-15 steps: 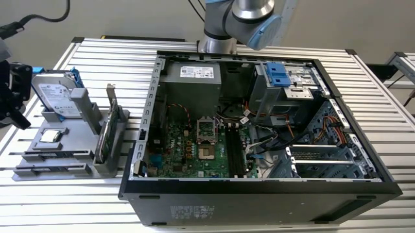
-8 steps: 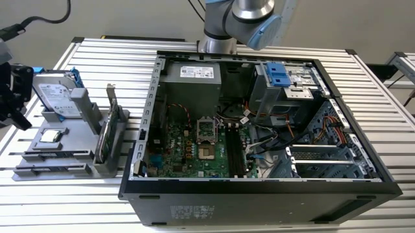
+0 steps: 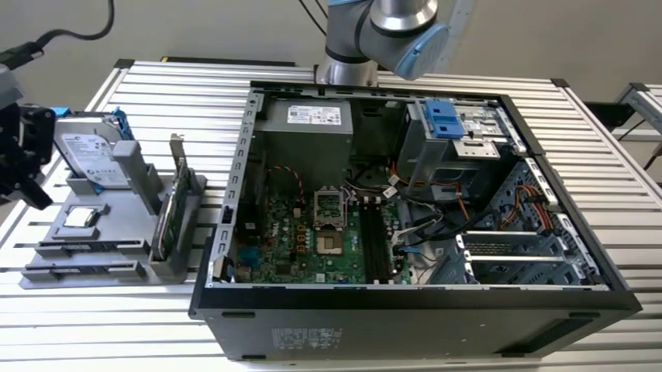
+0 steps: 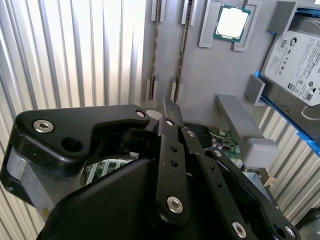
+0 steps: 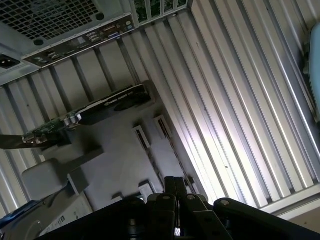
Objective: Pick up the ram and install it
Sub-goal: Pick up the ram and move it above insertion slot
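Exterior view has the end effector (image 3: 36,194) at the far left over the gray tray (image 3: 119,225); second wrist view shows the ram (image 4: 154,50) slotted just beyond its pressed-together fingertips (image 4: 167,107).

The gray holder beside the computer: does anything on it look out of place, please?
Nothing stands out: the hard drive, chip and green card each sit in their places on the holder.

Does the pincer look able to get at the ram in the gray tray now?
Probably yes: the pincer hangs right over the tray, and nothing covers the ram standing on edge there.
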`<state>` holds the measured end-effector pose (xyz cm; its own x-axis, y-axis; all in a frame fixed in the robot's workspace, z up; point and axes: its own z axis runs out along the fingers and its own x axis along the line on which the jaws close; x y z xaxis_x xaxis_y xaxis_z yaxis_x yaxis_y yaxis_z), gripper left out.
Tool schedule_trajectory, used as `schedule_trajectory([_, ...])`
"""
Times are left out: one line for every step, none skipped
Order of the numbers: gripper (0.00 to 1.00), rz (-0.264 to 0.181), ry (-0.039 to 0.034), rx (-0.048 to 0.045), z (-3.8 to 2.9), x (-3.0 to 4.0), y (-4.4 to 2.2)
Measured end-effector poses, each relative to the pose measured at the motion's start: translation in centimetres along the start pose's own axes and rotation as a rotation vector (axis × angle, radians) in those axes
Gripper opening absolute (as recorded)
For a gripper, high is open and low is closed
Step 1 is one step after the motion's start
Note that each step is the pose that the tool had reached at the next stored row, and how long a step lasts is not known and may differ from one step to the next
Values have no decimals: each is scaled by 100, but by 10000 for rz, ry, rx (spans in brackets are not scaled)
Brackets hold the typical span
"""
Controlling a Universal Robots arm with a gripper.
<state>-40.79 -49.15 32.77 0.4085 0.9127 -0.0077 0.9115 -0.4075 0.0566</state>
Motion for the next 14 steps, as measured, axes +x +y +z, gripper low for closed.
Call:
schedule_trajectory([0, 0, 0, 0, 3, 1, 2])
schedule_trajectory([0, 0, 1, -1, 7, 2, 4])
schedule_trajectory([0, 0, 1, -1, 9, 4, 8])
schedule_trajectory([0, -1, 0, 0, 11, 6, 13])
schedule_trajectory([0, -1, 0, 0, 13, 8, 19])
schedule_trajectory([0, 0, 0, 0, 15, 10, 25])
schedule_trajectory([0, 0, 0, 0, 18, 13, 33])
schedule_trajectory([0, 0, 0, 0, 20, 16, 41])
schedule_trajectory([0, 0, 1, 0, 22, 18, 50])
schedule_trajectory([0, 0, 1, -1, 25, 21, 59])
schedule_trajectory([0, 0, 1, -1, 26, 23, 66])
schedule_trajectory([0, 0, 2, -1, 27, 24, 68])
schedule_trajectory([0, 1, 0, 0, 28, 24, 68])
schedule_trajectory([0, 2, 1, -1, 30, 25, 68])
